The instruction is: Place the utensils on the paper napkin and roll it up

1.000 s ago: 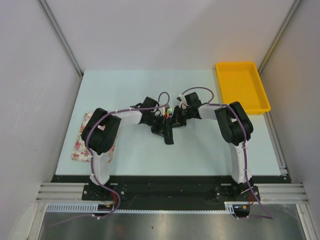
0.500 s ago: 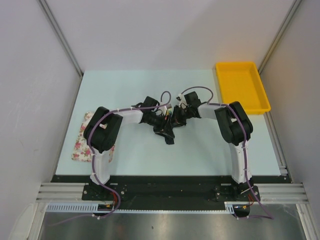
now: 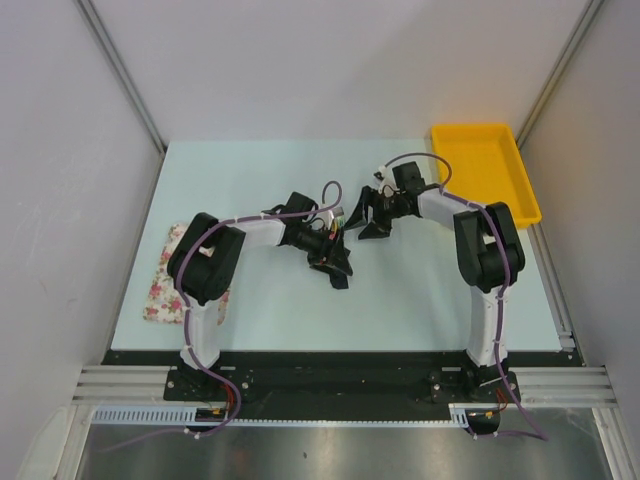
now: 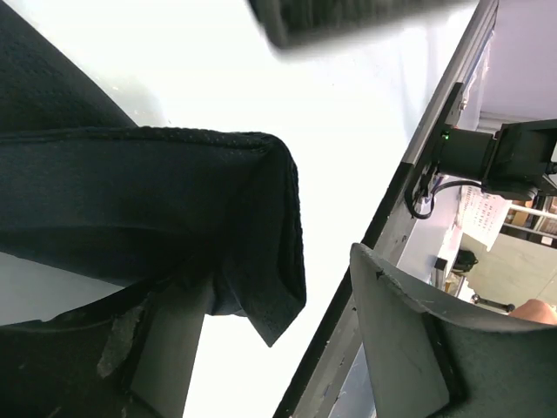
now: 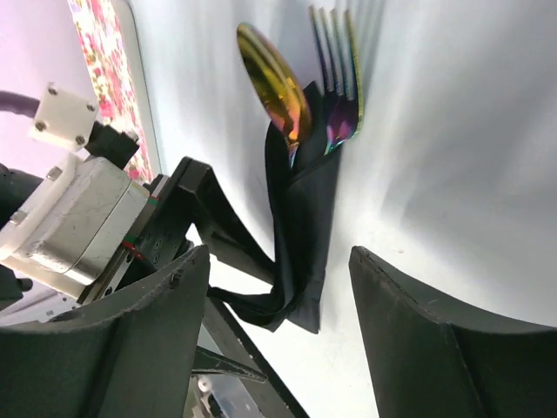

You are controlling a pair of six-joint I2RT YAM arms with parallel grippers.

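In the right wrist view the black paper napkin [image 5: 306, 231] lies rolled into a narrow bundle on the pale table. The utensils stick out of its far end: a gold spoon bowl [image 5: 271, 83] and fork tines [image 5: 339, 74]. My right gripper [image 5: 278, 335] is open and hangs clear of the roll's near end. My left gripper [image 4: 278, 348] is open too. A loose napkin [image 4: 183, 200] fold drapes by its left finger [image 4: 165, 348]. From above, the left gripper [image 3: 335, 262] stays at the roll. The right gripper [image 3: 368, 224] sits just to its upper right.
A yellow tray [image 3: 485, 175] stands at the back right corner. A pink floral mat [image 3: 165, 285] lies at the left, partly under the left arm; its edge [image 5: 100, 70] also shows in the right wrist view. The table's near rail [image 4: 392, 218] shows in the left wrist view.
Both grippers have opened and let go of the rolled napkin. The right arm has drawn back up and to the right, away from the roll. The left arm has barely moved.
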